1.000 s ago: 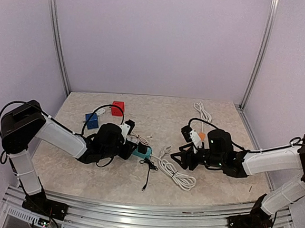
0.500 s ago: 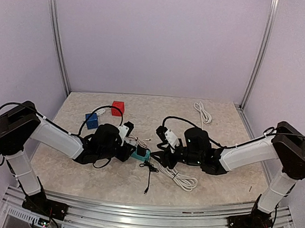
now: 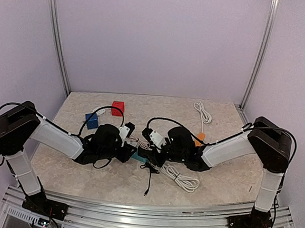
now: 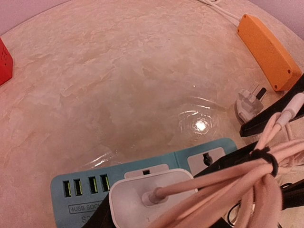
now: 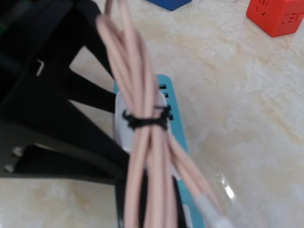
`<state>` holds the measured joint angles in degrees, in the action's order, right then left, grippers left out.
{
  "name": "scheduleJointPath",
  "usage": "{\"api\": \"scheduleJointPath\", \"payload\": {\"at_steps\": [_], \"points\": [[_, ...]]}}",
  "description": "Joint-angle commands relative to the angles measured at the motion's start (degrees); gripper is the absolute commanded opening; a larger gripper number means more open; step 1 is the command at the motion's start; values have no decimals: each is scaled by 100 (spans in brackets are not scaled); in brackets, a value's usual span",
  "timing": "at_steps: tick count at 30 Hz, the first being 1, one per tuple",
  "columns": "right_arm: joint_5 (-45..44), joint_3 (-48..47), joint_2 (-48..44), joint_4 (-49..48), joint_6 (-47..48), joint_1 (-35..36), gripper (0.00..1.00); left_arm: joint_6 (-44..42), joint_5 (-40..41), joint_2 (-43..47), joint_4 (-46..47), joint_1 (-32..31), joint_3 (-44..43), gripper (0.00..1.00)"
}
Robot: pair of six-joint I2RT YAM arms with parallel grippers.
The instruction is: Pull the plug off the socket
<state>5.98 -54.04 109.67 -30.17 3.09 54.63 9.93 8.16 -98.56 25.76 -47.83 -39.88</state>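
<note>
Centre of the top view: one teal socket strip (image 3: pixel 137 157) bears four green-lit USB ports (image 4: pixel 85 186) and one white plug (image 4: pixel 151 194), still seated, trailing one tied cable bundle (image 4: pixel 237 178). Your left gripper (image 3: pixel 132 152) flanks the plug; you cannot tell its grip. Your right gripper (image 3: pixel 150 156) is closing about the bundle. Upper left: one red cube (image 3: pixel 117 108), one blue cube (image 3: pixel 92 121).

You've got even overhead light, soft shadows. Worktop (image 4: pixel 200 125) glare just ahead of left gripper (image 3: pixel 137 153); right wrist view blurry, cable bundle (image 5: pixel 142 142) out of focus.
</note>
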Motion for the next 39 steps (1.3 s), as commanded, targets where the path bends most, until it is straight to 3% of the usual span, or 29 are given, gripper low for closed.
{"api": "scheduleJointPath", "payload": {"at_steps": [1,17,24,29,39], "points": [[8,-223,316,98,154,50,44,-39,-311,138,-125,-94,59,18],[205,-462,858,265,320,35,16,-443,-62,549,-328,-356,-146,18],[161,-407,924,283,273,26,12,-340,24,781,-628,-393,-467,18],[158,-343,916,266,243,22,11,-9,-438,1035,-272,-107,-260,18],[246,-310,860,251,115,12,10,8,-92,1209,-755,82,-361,18]]}}
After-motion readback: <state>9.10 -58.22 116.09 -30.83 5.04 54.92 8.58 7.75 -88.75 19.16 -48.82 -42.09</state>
